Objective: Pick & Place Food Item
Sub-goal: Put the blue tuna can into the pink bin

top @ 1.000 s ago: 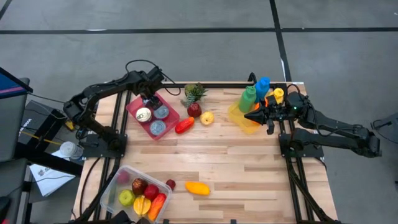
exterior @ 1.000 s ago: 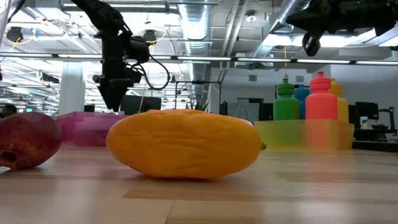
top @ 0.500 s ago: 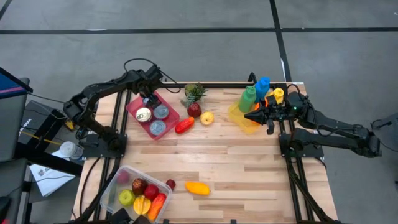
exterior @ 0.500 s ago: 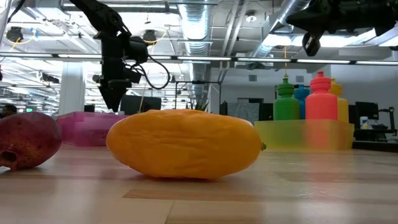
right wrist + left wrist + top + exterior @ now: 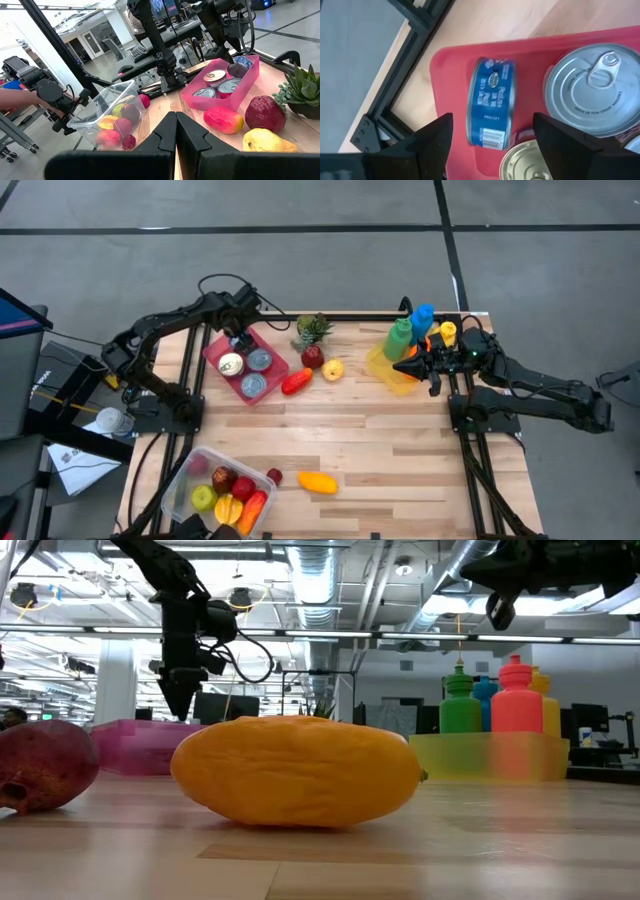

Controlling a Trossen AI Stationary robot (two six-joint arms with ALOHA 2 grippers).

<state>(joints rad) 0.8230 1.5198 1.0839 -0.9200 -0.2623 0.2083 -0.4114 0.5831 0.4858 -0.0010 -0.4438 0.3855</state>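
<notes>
With its jaws spread either side of a blue-labelled can (image 5: 490, 105) lying on its side, the left gripper (image 5: 490, 142) hovers over the far corner of the pink tray (image 5: 215, 352). To grip well, it should come straight down, centred on the can's round body, clear of the tray wall and the upright tins (image 5: 592, 90) beside it. Over by the bottles (image 5: 410, 330), the right gripper (image 5: 402, 366) waits with jaws pressed together.
</notes>
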